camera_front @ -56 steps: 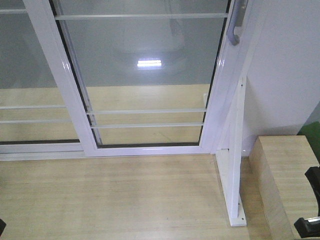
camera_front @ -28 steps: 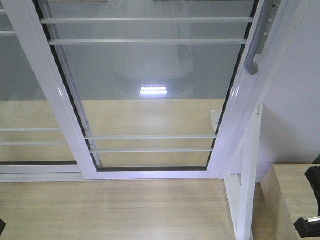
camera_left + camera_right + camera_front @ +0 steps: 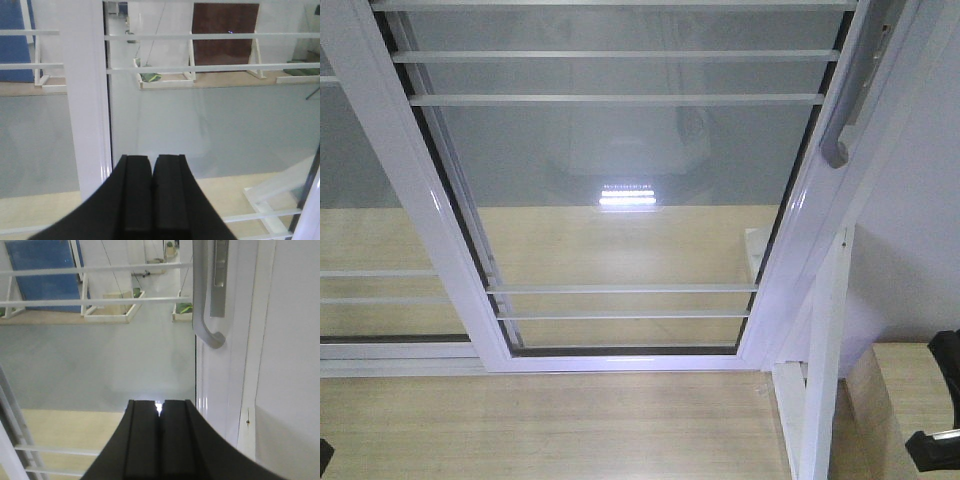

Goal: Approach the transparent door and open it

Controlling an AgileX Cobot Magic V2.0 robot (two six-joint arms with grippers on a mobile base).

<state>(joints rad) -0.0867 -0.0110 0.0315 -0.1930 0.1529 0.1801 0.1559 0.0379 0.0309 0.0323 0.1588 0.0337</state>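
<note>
The transparent door (image 3: 620,200) fills the front view: clear glass in a white frame with thin white bars. Its curved grey pull handle (image 3: 850,95) runs down the right edge and shows again as the handle (image 3: 202,300) at the upper right of the right wrist view. My right gripper (image 3: 160,407) is shut and empty, below and left of the handle's lower end, apart from it. My left gripper (image 3: 152,162) is shut and empty, facing the glass beside a white frame post (image 3: 85,95). A bit of the right arm (image 3: 940,410) shows at the front view's right edge.
A second white-framed glass panel (image 3: 360,240) without a handle stands to the left. A white wall (image 3: 920,230) and a white bracket post (image 3: 820,390) flank the door's right side. A light wooden block (image 3: 905,400) sits low right. The floor (image 3: 550,430) is pale wood.
The door has grown larger and slid down in the front view, so the base has come closer. The handle now reaches lower in the frame. Both grippers look unchanged.
</note>
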